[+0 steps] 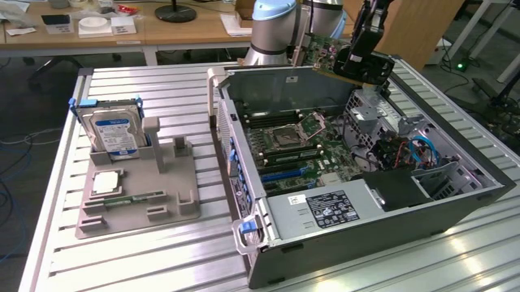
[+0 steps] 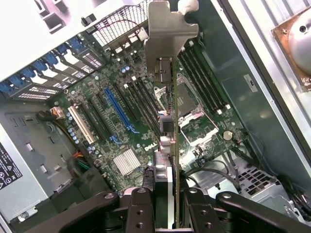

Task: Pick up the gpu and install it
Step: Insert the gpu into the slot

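Jaws stand narrow, pressed on either face of the gpu (image 2: 167, 126), so the gripper (image 2: 167, 199) holds the card between its black fingers (image 2: 141, 208). From the wrist view the gpu shows edge-on as a thin blade, its silver bracket (image 2: 167, 39) at the far end and its black cooler near the fingers. In the exterior view the gripper (image 1: 351, 66) carries the green gpu (image 1: 323, 53) in the air above the rear corner of the open case (image 1: 390, 225), tilted and clear of everything inside. Below the card lies the motherboard (image 2: 97, 126), with a blue slot (image 2: 119, 109), black slots beside it, a small silver heatsink (image 2: 127, 161) and the bare CPU socket (image 2: 187, 99) next to the memory slots. The power supply (image 1: 321, 210) sits at the near end of the case. The arm (image 1: 272, 24) rises behind the case. Well apart, toward the exterior view's left, a grey holder (image 1: 138, 213) on the slatted table (image 1: 162, 261) keeps a hard drive (image 1: 114, 137) upright.
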{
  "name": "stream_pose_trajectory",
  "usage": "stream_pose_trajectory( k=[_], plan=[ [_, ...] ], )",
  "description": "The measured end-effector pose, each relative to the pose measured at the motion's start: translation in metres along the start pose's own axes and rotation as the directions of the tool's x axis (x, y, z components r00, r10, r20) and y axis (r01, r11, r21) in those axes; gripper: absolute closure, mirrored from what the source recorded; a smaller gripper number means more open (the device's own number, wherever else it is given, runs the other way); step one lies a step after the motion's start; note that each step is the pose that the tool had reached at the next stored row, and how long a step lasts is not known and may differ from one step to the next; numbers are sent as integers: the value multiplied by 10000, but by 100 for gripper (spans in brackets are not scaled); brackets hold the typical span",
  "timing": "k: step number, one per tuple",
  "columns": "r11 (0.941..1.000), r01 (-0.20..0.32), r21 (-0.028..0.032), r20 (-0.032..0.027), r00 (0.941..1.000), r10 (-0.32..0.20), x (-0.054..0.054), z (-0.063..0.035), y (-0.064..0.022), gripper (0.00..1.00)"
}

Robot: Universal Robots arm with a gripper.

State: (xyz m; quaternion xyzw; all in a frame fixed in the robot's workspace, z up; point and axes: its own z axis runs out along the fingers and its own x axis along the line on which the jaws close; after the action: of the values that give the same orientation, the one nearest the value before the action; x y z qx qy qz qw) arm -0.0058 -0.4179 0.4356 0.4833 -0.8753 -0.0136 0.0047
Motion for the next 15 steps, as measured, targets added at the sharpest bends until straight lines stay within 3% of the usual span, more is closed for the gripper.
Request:
stream_pose_trajectory(
  k=[15],
  plan=[
    [9999, 151, -1, -4, 9999, -151, 0, 0, 0, 72]
  ],
)
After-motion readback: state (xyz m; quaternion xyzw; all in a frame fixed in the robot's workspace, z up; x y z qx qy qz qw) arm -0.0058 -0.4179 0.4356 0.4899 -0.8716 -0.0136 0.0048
